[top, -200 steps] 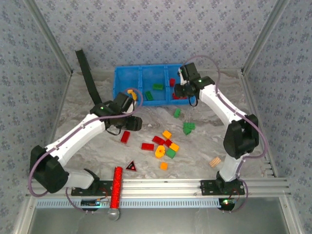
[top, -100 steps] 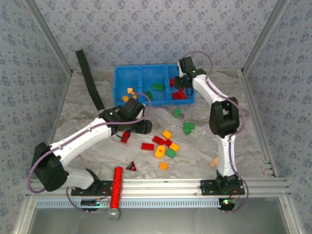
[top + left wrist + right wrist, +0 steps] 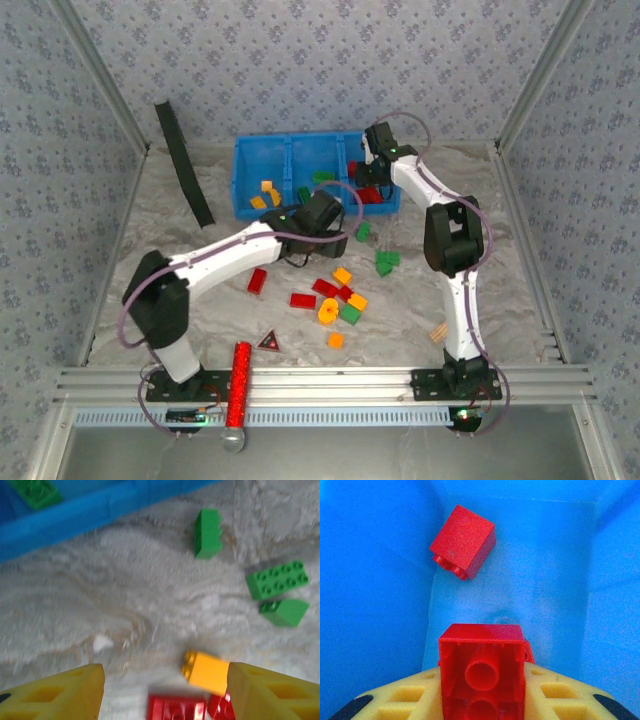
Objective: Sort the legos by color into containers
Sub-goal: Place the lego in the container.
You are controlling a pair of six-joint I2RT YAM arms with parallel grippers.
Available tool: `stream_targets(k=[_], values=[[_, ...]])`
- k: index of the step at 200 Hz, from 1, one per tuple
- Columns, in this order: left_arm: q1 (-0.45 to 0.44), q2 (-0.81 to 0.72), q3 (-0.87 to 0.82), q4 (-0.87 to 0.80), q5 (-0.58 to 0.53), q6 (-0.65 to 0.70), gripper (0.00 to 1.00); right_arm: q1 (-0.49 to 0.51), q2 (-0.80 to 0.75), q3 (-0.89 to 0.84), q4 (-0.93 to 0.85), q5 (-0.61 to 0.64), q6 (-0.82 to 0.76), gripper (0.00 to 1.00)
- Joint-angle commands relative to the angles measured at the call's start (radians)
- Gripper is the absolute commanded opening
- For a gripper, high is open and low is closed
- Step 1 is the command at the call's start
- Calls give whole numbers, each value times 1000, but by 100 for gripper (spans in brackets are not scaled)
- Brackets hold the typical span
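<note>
The blue three-compartment tray (image 3: 240, 185) is the biggest thing here, and we find the right gripper (image 3: 482, 671) inside its end compartment. Those jaws are drawn close, pinching a red brick (image 3: 481, 647) by both flanks (hollow underside facing the wrist camera). Ahead of them a second red brick (image 3: 463, 541) lies tipped on the compartment floor. The left gripper (image 3: 164, 677) hangs over the table (image 3: 125, 605) with its jaws spread wide and nothing between them. At one edge of that gap sits an orange brick (image 3: 206, 672), with a flat red brick (image 3: 176, 707) low between the jaws. Three green bricks (image 3: 277, 580) lie well ahead.
</note>
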Motion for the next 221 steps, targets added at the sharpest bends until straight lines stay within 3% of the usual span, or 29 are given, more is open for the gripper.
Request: stream_targets(k=[1, 44, 108, 166, 221], values=[[-13, 75, 100, 71, -35, 64, 67, 0, 13, -20, 23, -20, 25, 38], [-24, 213, 237, 56, -42, 58, 68, -2, 23, -3, 23, -41, 14, 42], [-41, 337, 289, 112, -69, 55, 69, -14, 23, 12, 15, -66, 1, 51], [-42, 413, 334, 135, -87, 61, 68, -27, -50, 47, -42, -122, -2, 64], [-40, 481, 366, 152, -99, 56, 69, -43, -168, 17, -64, -133, -27, 69]])
